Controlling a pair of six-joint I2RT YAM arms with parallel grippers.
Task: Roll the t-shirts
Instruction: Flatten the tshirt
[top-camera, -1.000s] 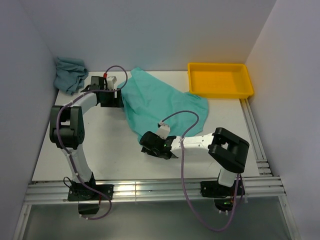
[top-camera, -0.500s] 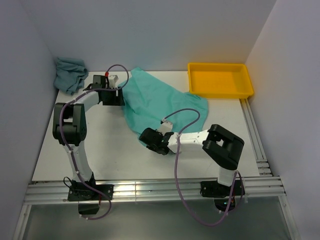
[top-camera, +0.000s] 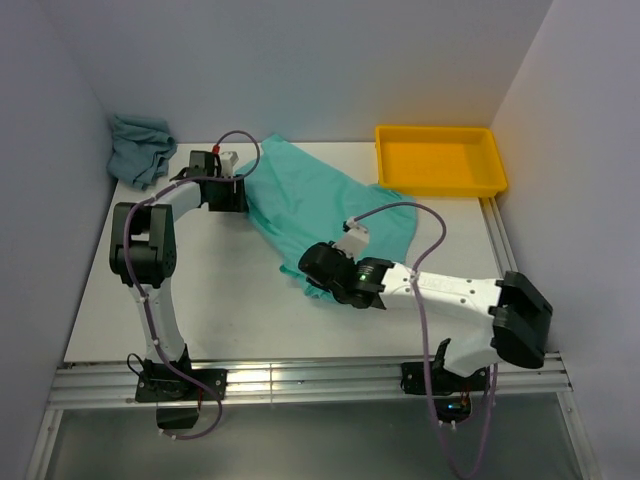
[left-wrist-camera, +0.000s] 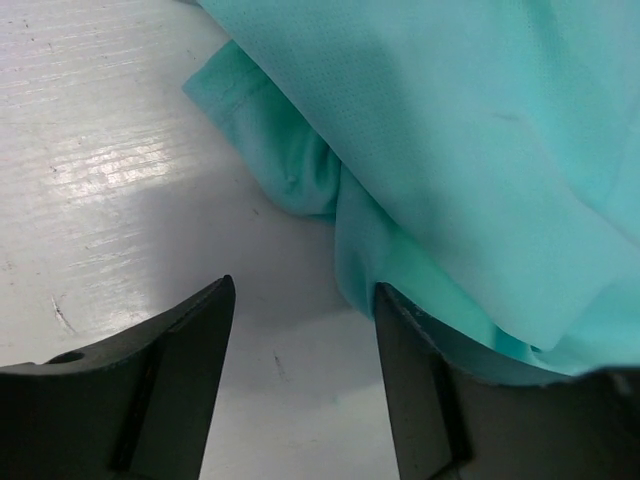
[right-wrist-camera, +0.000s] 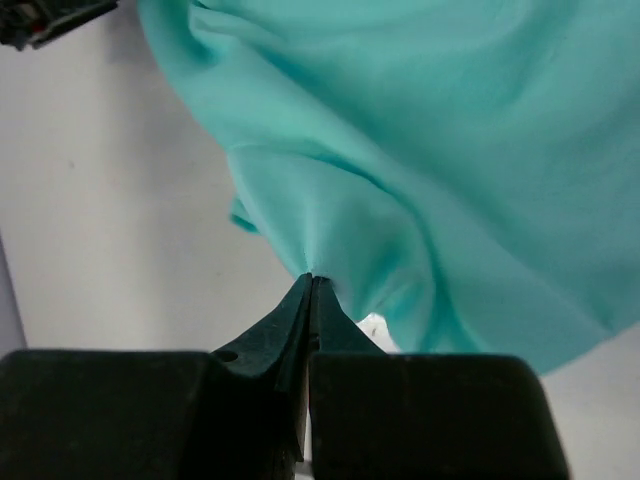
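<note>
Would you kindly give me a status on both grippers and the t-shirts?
Right gripper shut on mint-turquoise t-shirt, near edge. Left gripper open at its far-left edge, not gripping. Grey-teal t-shirt bunched in far-left corner, untouched. Yellow tray far right, no obstruction.

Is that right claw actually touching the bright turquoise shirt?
Touching. The right wrist view shows the right gripper shut, its tips pinching a puckered fold of the turquoise shirt.

Two t-shirts (top-camera: 325, 200) (top-camera: 140, 148), one tray (top-camera: 440, 160)

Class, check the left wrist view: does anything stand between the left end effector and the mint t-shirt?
Nothing visible does: only table surface lies between the open left end effector and the mint t-shirt just ahead.
</note>
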